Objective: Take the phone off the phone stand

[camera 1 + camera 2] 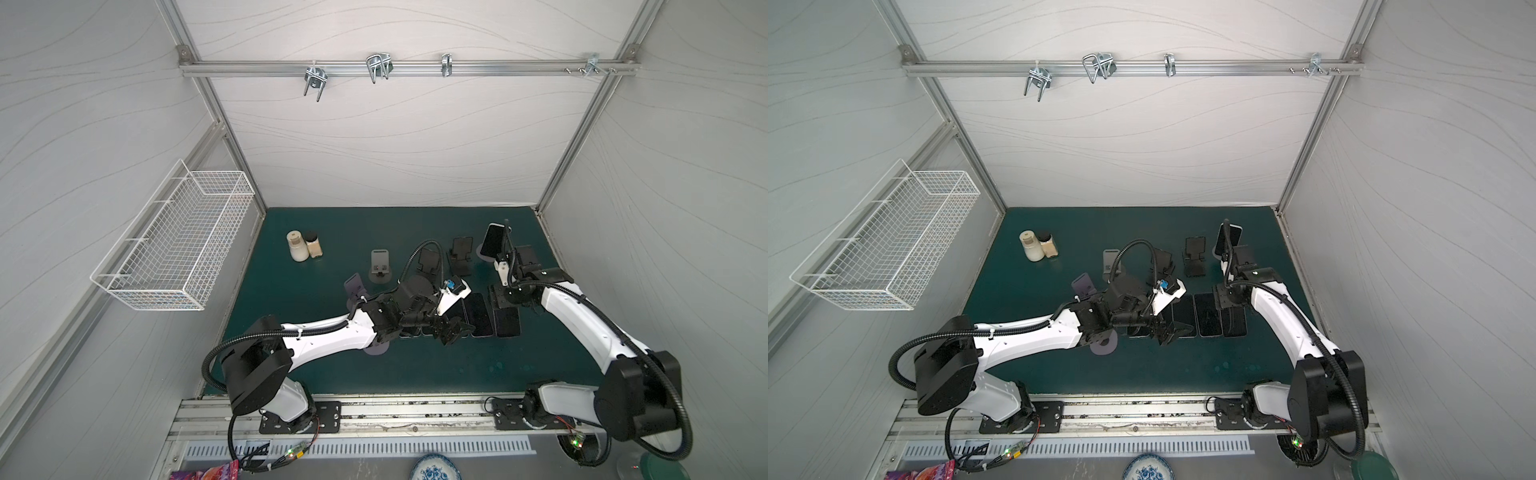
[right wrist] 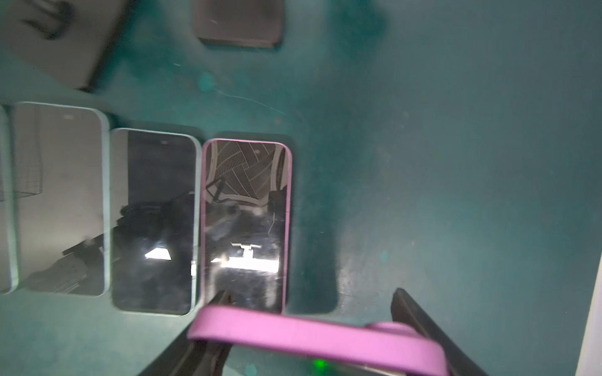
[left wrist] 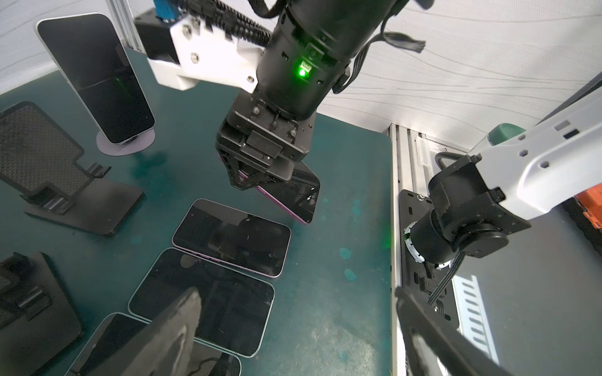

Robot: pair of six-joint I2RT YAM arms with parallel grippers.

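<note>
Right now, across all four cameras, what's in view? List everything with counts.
jars: two, white and tan, back left of mat
empty stands: four visible, two black, grey, purple, mid-mat
phone on stand: one, dark screen, back right
flat phones: at least three, dark screens up, centre row
held phone: one, purple case, in right gripper
wire basket: one, white, left wall
hooks: four, metal, rear rail
plate: one, blue-white, front edge
left gripper: one, black, open, above flat phones
right gripper: one, black, shut on held phone
</note>
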